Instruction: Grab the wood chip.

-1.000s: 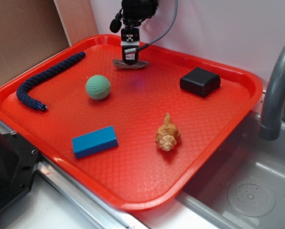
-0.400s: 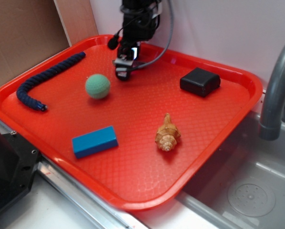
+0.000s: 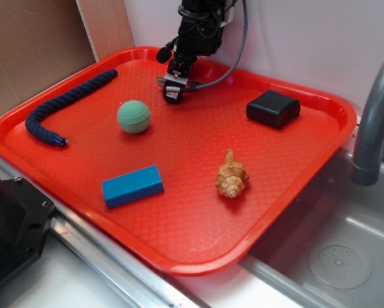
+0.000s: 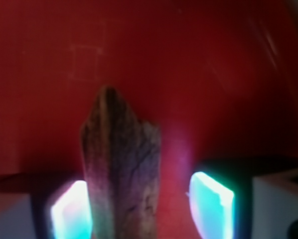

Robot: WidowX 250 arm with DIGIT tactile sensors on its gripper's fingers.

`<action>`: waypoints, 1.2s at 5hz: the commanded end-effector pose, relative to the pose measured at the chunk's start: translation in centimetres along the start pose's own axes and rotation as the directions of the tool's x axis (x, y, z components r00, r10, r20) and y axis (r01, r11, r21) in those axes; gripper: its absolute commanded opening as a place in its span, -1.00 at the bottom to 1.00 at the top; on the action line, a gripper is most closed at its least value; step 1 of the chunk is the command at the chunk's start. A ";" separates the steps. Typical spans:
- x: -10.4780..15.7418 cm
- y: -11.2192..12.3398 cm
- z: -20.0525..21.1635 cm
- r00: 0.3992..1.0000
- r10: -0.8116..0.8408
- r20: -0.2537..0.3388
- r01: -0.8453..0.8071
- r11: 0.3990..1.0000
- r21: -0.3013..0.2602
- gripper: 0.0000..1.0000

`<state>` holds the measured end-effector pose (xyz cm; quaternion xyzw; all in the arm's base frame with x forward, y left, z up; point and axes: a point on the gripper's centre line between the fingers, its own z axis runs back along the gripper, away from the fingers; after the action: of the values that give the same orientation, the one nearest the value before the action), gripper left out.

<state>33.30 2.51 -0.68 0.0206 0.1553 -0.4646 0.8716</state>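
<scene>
Gripper fingers apart, straddling rough grey-brown pointed wood chip, pebbled red tray

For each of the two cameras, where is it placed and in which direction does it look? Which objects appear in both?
Exterior: outside the robot, in front of the tray and above it, looking down at ball, blue block, shell; arm and gripper show at the far side.
Wrist: on the gripper, looking past its fingers at the tray floor.
Shared: the wood chip, gripper and red tray.
</scene>
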 end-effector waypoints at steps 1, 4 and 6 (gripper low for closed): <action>1.1 -2.2 -3.3 0.998 0.038 -0.041 -0.042 0.993 -0.112 -1.00; -1.6 -11.0 8.1 0.840 0.534 0.091 -0.453 0.785 -0.423 -1.00; -7.1 -16.1 16.6 0.837 0.512 0.191 -0.361 0.780 -0.512 -1.00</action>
<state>20.28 -2.92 16.98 -0.2303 0.1406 -0.1923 0.9435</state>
